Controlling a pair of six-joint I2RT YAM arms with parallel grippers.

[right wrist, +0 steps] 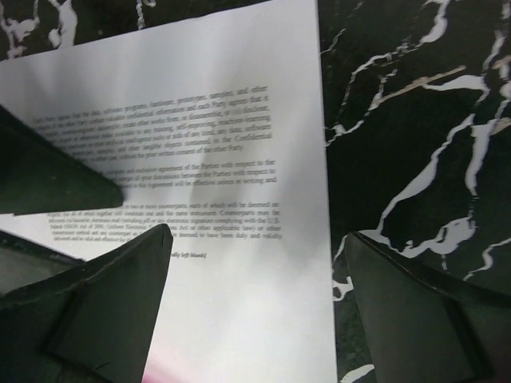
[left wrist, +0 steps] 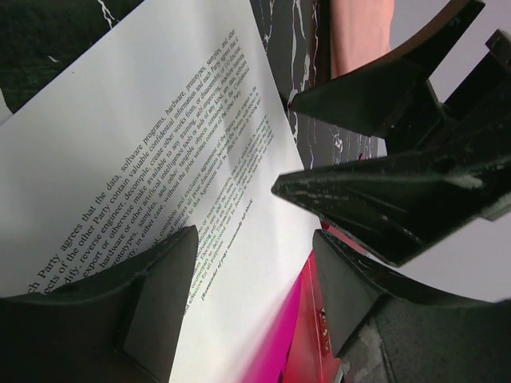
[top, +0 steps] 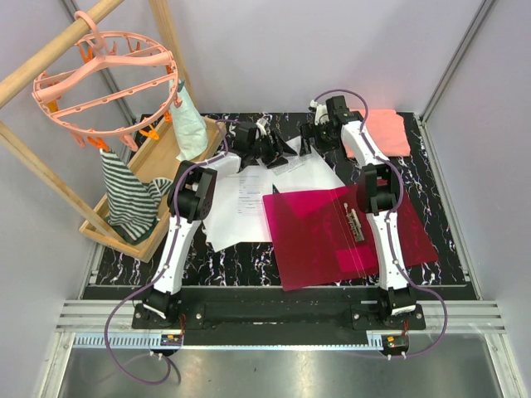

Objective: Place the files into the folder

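Lying open and flat at the near right of the table (top: 452, 215): the folder (top: 332, 240), metal clip (top: 356, 224) facing up, likely for sliding sheets straight onto it. Just left of it, touching its left edge, a loose pile of the files (top: 236, 207). Beyond the folder, at far centre, one more printed sheet (top: 315, 172), with both arms reaching there. Stretched forward from the near edge and bent down over that sheet, wrists close together, nearly tip to tip. Left gripper (left wrist: 254, 247) partly spread, fingers (left wrist: 152, 303) low on either side of the printed text, gripping nothing visible. Right gripper (right wrist: 255, 259) at its widest, straddling the sheet's right edge, one finger over paper, the other over the bare marble-patterned top, seemingly set to pinch that edge. Probably meant as a two-handed lift, thin paper lying flat offering little to hold.
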